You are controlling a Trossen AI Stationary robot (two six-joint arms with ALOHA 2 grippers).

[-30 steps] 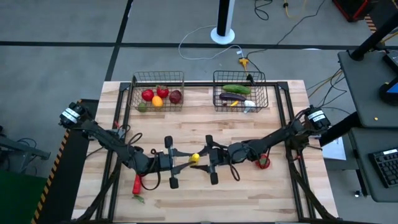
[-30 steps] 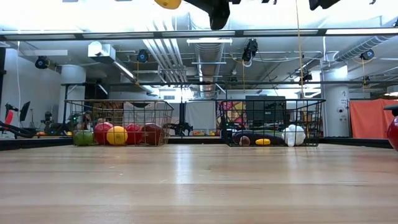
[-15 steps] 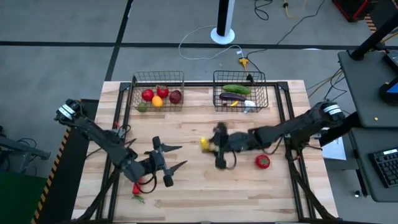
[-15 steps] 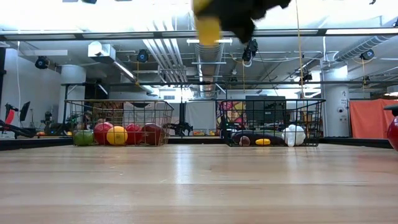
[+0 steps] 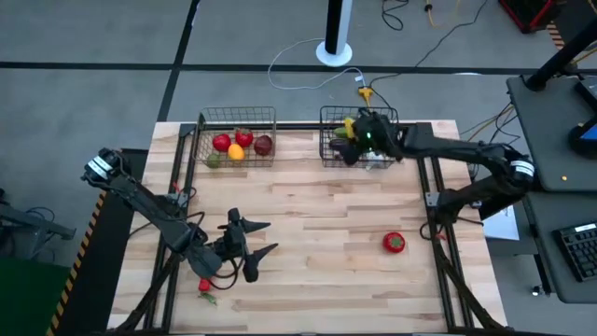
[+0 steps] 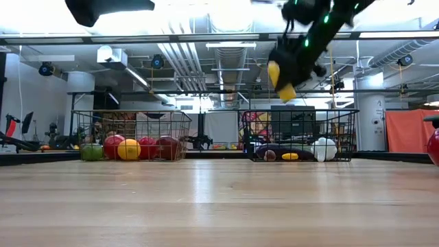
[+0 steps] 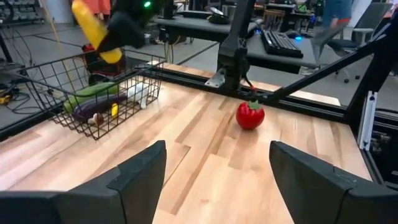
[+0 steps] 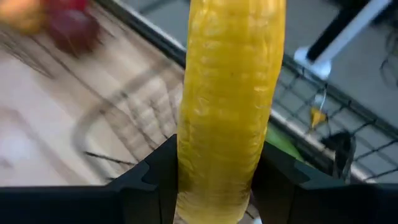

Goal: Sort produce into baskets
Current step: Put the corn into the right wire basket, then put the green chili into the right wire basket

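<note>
From above we see the right gripper (image 5: 359, 131) reached out over the right basket (image 5: 392, 154) at the table's far edge, a little yellow showing at its tip; only the right wrist view tells us what that is: a long yellow corn cob (image 8: 230, 99), ribbed, clamped between the two dark fingers (image 8: 152, 180), which sit closed against its sides near its lower end. The low view adds the tilt that the overhead picture hides; there the cob (image 6: 280, 81) hangs in the air above the basket (image 6: 300, 135), its long axis slanted, free end down towards the basket and upper end running back into the gripper (image 6: 295, 58).

The left wrist view gives a side look: the cob (image 7: 96, 31) slopes above the basket's (image 7: 62, 74) rim, clear of the green cucumber (image 7: 93, 93) and purple eggplant (image 7: 93, 107) lying inside; it also shows a red tomato (image 7: 250, 115) alone on the boards near the table's right edge.

The left gripper (image 5: 254, 250) hovers near the front left of the table, jaws spread wide and empty, with a red chili (image 5: 204, 285) just beside it; the left basket (image 5: 203, 140), at the far edge, holds round red, orange and green pieces.
</note>
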